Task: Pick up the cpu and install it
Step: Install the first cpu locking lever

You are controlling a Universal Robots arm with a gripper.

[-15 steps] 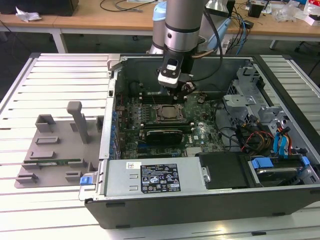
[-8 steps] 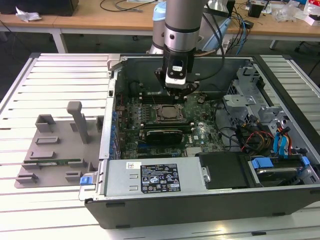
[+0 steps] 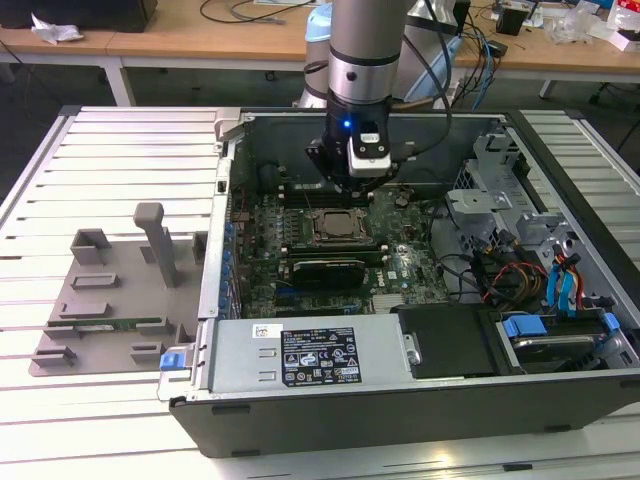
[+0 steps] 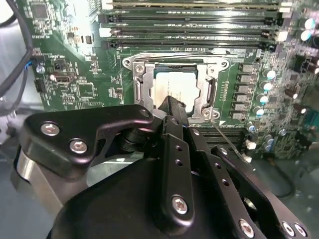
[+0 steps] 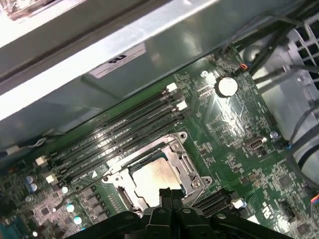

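Observation:
The cpu point(image 3: 338, 226) lies flat in the motherboard's socket inside the open computer case point(image 3: 400, 400), its pale metal top showing in both wrist views point(image 4: 175, 88) point(image 5: 153, 178). The silver socket frame point(image 4: 141, 85) stands around it with its lid open. My gripper point(image 3: 348, 182) hangs just above the socket, a little towards the case's back wall. Its black fingers point(image 5: 169, 195) are shut together with nothing between them, and their tips overlap the cpu's edge in both wrist views point(image 4: 172, 106).
Memory slots point(image 5: 119, 134) run beside the socket. A power supply point(image 3: 300, 355) lies along the case's front, and a drive cage with cables point(image 3: 520, 250) is at the exterior view's right. A grey fixture tray point(image 3: 110, 300) holding a green memory stick point(image 3: 110, 322) sits left of the case.

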